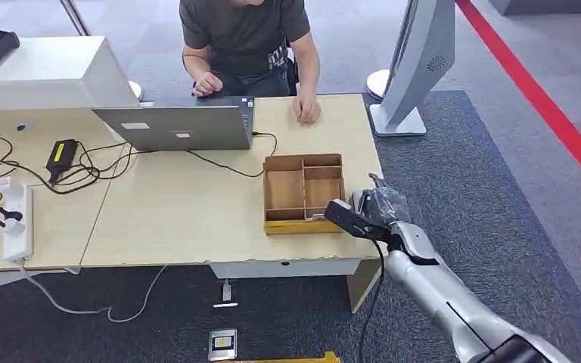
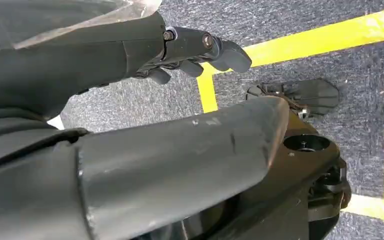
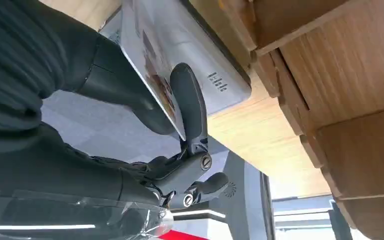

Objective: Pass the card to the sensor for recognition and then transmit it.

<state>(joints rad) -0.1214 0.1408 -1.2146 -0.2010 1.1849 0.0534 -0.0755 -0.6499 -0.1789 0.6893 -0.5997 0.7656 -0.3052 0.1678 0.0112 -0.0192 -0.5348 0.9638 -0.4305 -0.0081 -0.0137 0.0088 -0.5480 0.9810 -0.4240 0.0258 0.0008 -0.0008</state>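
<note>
Right hand (image 3: 180, 145) pinches the card (image 3: 152, 75) between thumb and finger at the wooden tray's (image 1: 303, 189) right side by the table (image 1: 174, 212) corner — thin edge-on pinch, so it may slip or snag the tray wall — left hand (image 2: 180, 50) hangs with fingers loosely curled, empty.

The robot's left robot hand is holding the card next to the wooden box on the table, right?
Not quite: it's the right robot hand, not the left, that pinches the card next to the wooden box on the table. The head view shows the right arm reaching there, and the right wrist view shows the card held. The left robot hand hangs over the floor, holding nothing.
</note>
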